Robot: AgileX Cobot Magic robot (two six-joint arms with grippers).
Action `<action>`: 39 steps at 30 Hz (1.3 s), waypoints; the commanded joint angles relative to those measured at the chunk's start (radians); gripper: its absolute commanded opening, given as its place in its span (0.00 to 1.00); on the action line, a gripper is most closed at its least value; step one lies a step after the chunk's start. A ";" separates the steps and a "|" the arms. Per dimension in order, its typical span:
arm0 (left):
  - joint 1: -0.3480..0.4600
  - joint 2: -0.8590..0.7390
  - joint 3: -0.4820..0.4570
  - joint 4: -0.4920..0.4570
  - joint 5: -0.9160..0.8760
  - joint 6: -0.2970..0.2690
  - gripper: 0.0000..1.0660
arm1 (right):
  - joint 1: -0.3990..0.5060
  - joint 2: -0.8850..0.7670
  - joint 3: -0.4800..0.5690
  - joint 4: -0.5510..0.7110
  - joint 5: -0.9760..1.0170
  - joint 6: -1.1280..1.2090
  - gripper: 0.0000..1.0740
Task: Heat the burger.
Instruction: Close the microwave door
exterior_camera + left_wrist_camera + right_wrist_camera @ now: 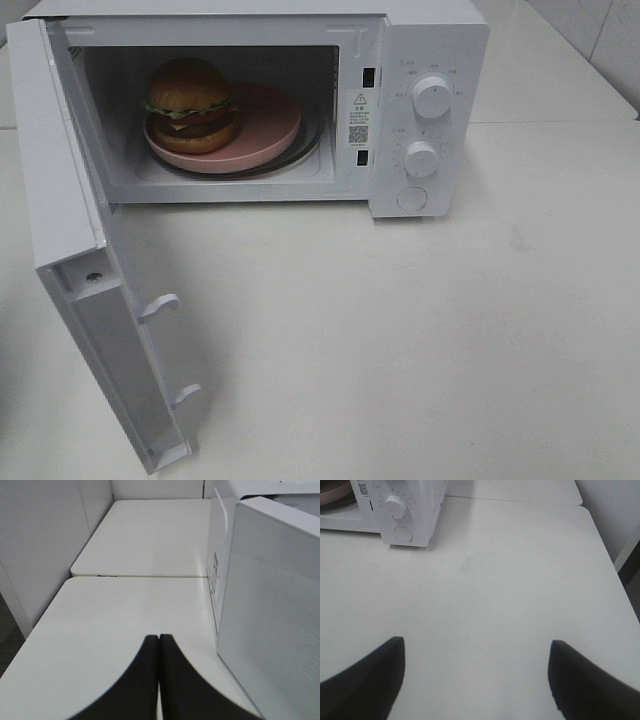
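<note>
In front of the microwave [450, 55], off its control-panel side and well apart from it, the right gripper [477, 641] hangs over the bare white tabletop [400, 330] with its jaws spread wide and nothing between them. On the microwave's hinge side, the left gripper [159, 637] hangs high over the tabletop just beside the outer face of the open door [70, 200], its jaws clenched together on nothing. The door swings fully outward from the microwave's front, and two white latch hooks [160, 305] stick out from its inner edge. On the microwave's control panel a round button [412, 197] lies lowest, with the lower knob [421, 158] above it and the upper knob [432, 97] above that. Inside the microwave's cavity the burger [192, 103] stands upright on the pink plate [270, 125], on the part of the plate toward the hinge side. The plate rests on the glass turntable [310, 145], whose rim shows around it
</note>
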 commanded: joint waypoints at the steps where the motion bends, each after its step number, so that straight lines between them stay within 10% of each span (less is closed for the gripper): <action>1: -0.007 0.082 0.025 0.071 -0.146 -0.119 0.00 | -0.003 -0.026 0.000 0.000 -0.014 -0.006 0.71; 8: -0.007 0.273 0.033 0.449 -0.335 -0.396 0.00 | -0.003 -0.026 0.000 0.000 -0.014 -0.006 0.71; 15: -0.007 0.428 0.032 0.690 -0.550 -0.518 0.00 | -0.003 -0.026 0.000 0.000 -0.014 -0.006 0.71; 30: -0.011 0.636 -0.034 0.764 -0.702 -0.570 0.00 | -0.003 -0.026 0.000 0.000 -0.014 -0.006 0.71; 39: -0.175 0.735 -0.084 0.626 -0.710 -0.506 0.00 | -0.003 -0.026 0.000 0.000 -0.014 -0.006 0.71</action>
